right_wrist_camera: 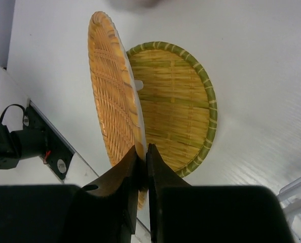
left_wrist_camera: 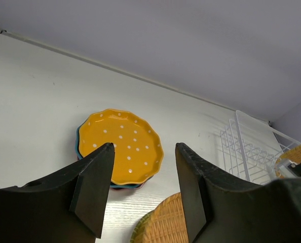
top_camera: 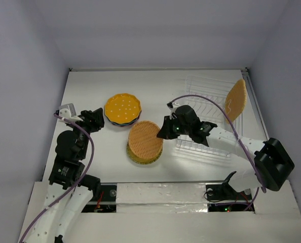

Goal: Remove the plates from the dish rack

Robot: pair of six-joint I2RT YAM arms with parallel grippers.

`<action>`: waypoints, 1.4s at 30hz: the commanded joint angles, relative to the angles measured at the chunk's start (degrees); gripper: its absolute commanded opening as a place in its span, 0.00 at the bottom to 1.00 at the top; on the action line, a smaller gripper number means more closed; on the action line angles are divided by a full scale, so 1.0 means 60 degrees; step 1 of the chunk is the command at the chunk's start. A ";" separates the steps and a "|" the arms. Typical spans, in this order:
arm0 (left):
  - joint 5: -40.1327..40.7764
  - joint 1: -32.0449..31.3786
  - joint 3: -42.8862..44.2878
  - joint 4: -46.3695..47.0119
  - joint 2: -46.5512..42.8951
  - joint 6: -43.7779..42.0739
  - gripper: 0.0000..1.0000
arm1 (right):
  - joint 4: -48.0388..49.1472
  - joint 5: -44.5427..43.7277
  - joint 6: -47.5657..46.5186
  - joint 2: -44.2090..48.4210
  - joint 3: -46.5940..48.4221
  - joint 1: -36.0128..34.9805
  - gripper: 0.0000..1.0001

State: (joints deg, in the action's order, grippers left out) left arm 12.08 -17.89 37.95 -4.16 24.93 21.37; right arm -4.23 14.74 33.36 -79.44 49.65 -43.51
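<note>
My right gripper (top_camera: 164, 132) is shut on the rim of a round tan woven plate (top_camera: 144, 137). It holds the plate tilted just above a green-rimmed woven plate (top_camera: 143, 158) lying on the table. In the right wrist view my gripper (right_wrist_camera: 144, 152) pinches the tan plate (right_wrist_camera: 112, 86) on edge, with the green-rimmed one (right_wrist_camera: 183, 101) behind. The wire dish rack (top_camera: 203, 98) stands at the back right with one tan woven plate (top_camera: 235, 99) upright in it. A yellow-orange dotted plate (top_camera: 122, 108) tops a stack left of centre. My left gripper (top_camera: 96, 118) is open and empty beside that stack.
In the left wrist view the dotted plate (left_wrist_camera: 122, 147) lies on a blue one, with the rack (left_wrist_camera: 244, 152) to the right. White walls enclose the table on three sides. The right arm's cable arcs over the rack's near side.
</note>
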 commanded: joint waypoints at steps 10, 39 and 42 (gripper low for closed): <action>-0.0035 0.0477 0.0061 0.0547 0.0035 0.0131 0.49 | -0.1063 -0.0961 -0.0302 -0.0325 0.0616 -0.0322 0.56; -0.0035 0.0653 0.0149 0.0430 -0.0697 -0.0001 0.00 | -0.6766 -0.9664 -0.1839 0.2578 0.4323 0.5460 0.79; -0.0035 0.0653 0.0149 0.0416 -0.0742 -0.0001 0.00 | -0.6503 -0.9080 -0.2279 0.2342 0.4031 0.6091 0.80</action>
State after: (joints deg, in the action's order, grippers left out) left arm 12.08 -14.15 37.95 -3.75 20.97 21.80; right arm -41.15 -40.47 24.03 -63.72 73.67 -9.61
